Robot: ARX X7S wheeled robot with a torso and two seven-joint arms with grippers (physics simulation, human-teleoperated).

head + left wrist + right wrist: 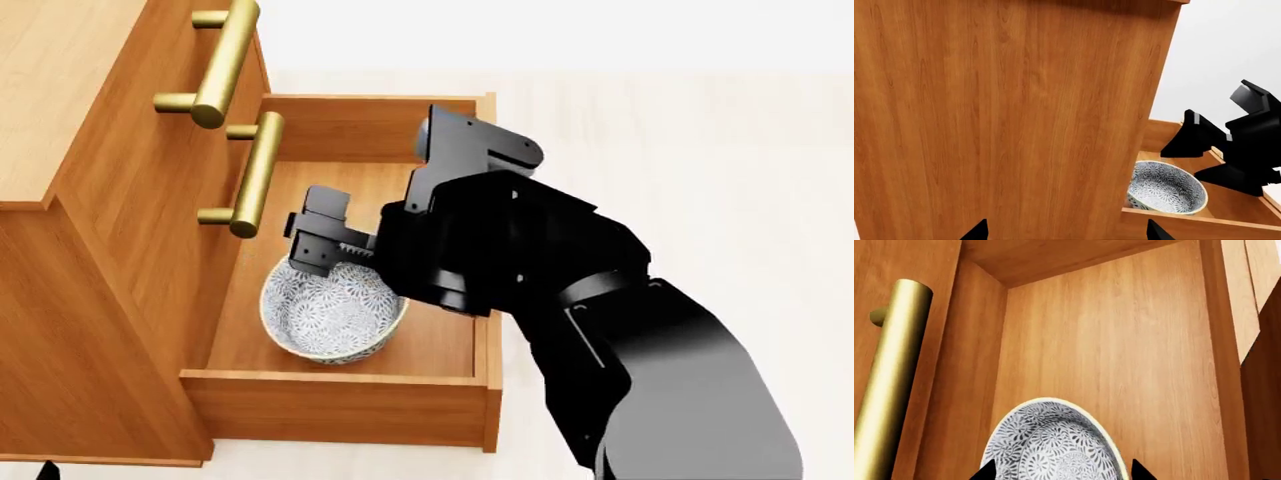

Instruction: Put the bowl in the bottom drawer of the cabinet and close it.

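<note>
The speckled white bowl (334,318) sits upright on the floor of the pulled-out bottom drawer (340,405) of the orange-brown cabinet (94,250). My right gripper (320,245) hovers just above the bowl's far rim, inside the drawer. In the right wrist view the right gripper (1064,471) is open, its tips spread to either side of the bowl (1054,445). My left gripper (1067,231) is open and empty, facing the cabinet's side panel (1001,125). That view also shows the bowl (1167,190) in the drawer, below the right gripper (1227,145). The bottom drawer's handle is hidden.
Brass bar handles of the two upper, shut drawers (220,60) (247,175) jut out over the open drawer, close to my right gripper. One handle (891,380) runs beside the bowl in the right wrist view. Pale floor (694,130) lies beyond the drawer.
</note>
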